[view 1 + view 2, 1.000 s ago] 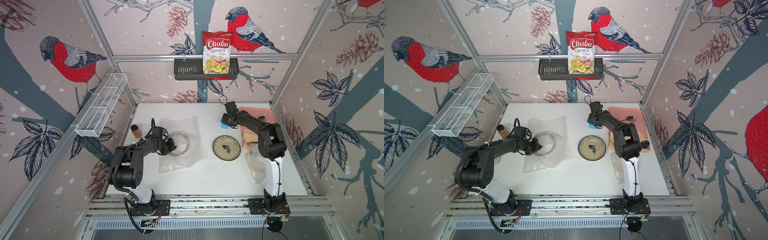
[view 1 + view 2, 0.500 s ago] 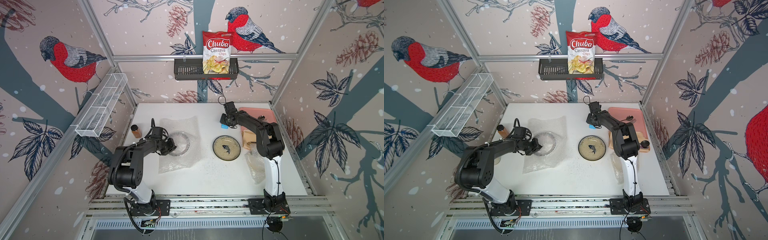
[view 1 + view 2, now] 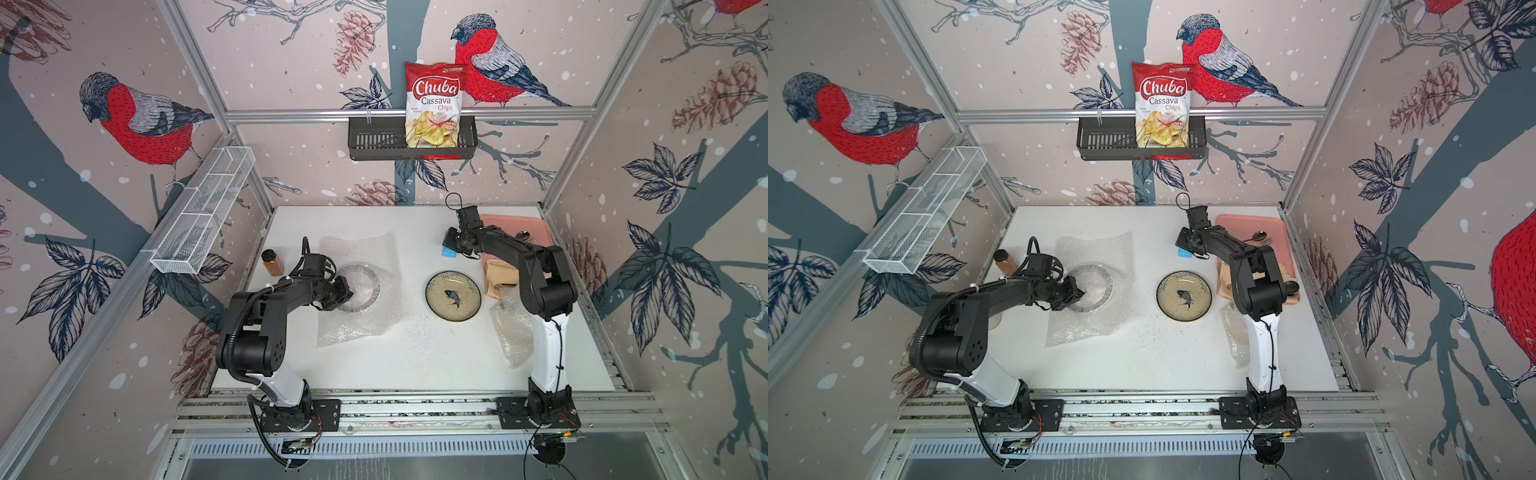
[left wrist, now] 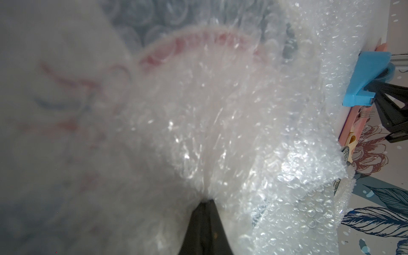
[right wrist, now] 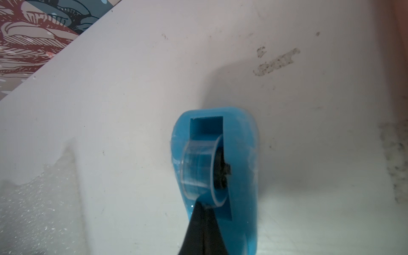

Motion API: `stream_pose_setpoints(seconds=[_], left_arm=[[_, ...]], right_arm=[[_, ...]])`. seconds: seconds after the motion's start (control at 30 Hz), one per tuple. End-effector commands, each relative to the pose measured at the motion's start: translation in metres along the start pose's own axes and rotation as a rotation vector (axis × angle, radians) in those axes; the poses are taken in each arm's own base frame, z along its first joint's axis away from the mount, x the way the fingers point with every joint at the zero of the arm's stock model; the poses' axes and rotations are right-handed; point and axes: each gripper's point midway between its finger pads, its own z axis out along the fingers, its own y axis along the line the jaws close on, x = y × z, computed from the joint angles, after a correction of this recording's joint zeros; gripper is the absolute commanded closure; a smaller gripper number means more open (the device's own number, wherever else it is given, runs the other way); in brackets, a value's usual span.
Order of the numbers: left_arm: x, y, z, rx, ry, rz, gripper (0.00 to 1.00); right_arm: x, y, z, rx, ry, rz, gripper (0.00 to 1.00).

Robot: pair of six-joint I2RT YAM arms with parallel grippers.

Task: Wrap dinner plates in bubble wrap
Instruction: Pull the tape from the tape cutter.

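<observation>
The right tool [image 5: 202, 205] has closed at the roll in the blue tape dispenser [image 5: 245, 154]; I cannot tell if it holds tape. The pale plate [image 3: 374, 278] lies in the bubble wrap [image 3: 361, 249], beside the fish plate [image 3: 453, 295], on the left arm's side. The left tool [image 4: 206, 199] pinches wrap folded over it. Keep that fold tight until taped.

L pincer [image 4: 204, 204] clamped tight; R pincer [image 5: 202, 207] too.

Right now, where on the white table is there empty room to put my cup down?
Biggest bare table patch: the front strip, between bubble wrap sheet, fish plate and front rail. Another runs behind the sheet, along the back wall. Crowded: right side, with pink tray, napkin, crumpled wrap.
</observation>
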Motion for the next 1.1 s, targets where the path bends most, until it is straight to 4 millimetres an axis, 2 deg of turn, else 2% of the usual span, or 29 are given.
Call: stream_pose_setpoints(seconds=[0.0,0.17,0.5,0.7,1.07], left_arm=[[0.032,0.057,-0.002,-0.259,0.078,-0.098,1.00],[0.032,0.058,-0.002,-0.260,0.075,-0.099,1.00],[0.033,0.058,-0.003,-0.260,0.074,-0.101,1.00],[0.033,0.058,-0.004,-0.258,0.070,-0.100,1.00],[0.034,0.058,-0.005,-0.257,0.069,-0.102,1.00]], right_arm=[[-0.006,0.022,-0.011,-0.164,0.006,0.051,1.00],[-0.008,0.034,-0.022,-0.252,0.022,0.069,1.00],[0.000,0.028,-0.022,-0.283,0.057,0.108,1.00],[0.005,0.030,-0.034,-0.290,0.066,0.107,1.00],[0.028,0.024,-0.048,-0.291,0.097,0.112,1.00]])
